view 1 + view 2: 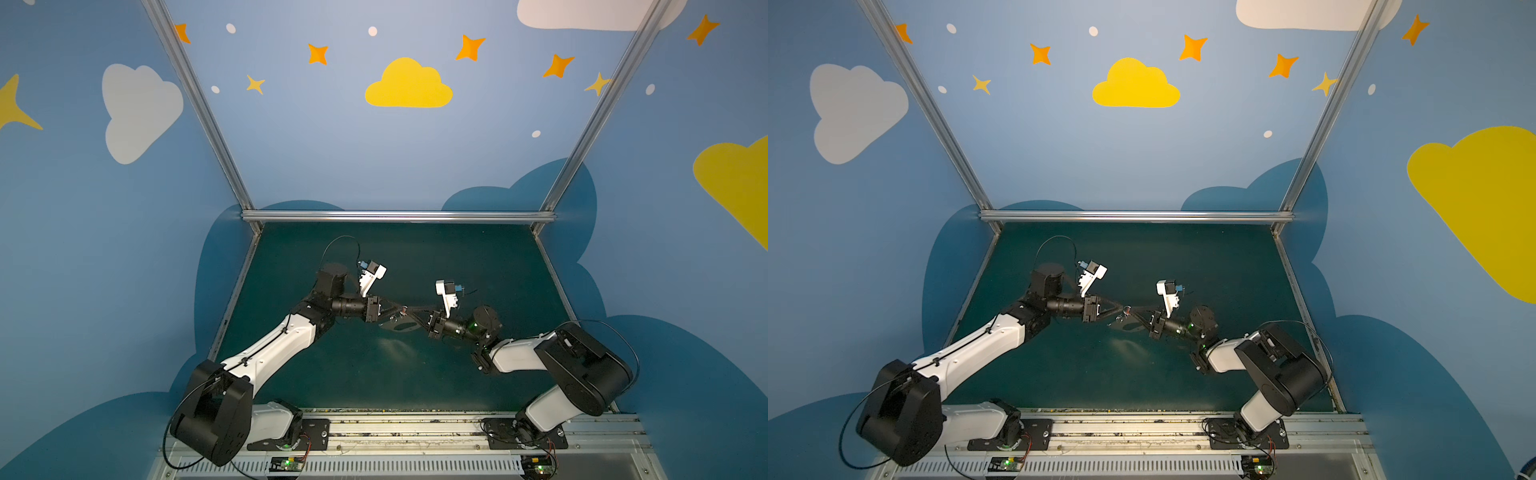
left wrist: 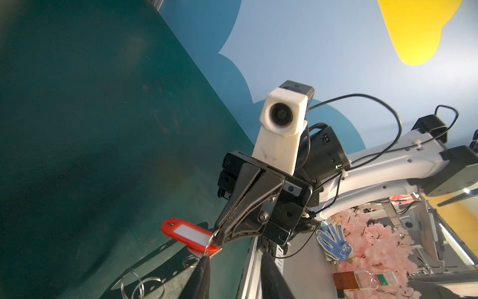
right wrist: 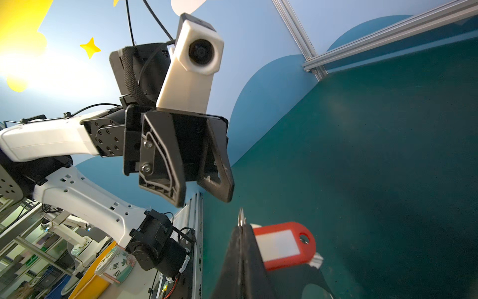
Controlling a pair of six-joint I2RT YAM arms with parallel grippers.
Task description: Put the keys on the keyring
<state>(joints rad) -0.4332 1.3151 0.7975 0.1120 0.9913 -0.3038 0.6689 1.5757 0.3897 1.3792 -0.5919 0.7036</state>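
Grey plate (image 1: 401, 326) below both fingertips. My left gripper (image 3: 205, 198): jaws partly apart, empty, just short of keyring (image 3: 241, 217). My right gripper (image 2: 219, 237): clamped on keyring, loop poking past fingertips; red key tag (image 3: 282, 244) hangs beside them. Judgement: hold right clamp firm, ease left in slowly, nip loop, not tag.

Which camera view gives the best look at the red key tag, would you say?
The right wrist view: the red key tag appears large, sharp and face-on beside the right gripper, shut on the keyring. The left wrist view shows it smaller and angled. In both top views it is just a red speck.
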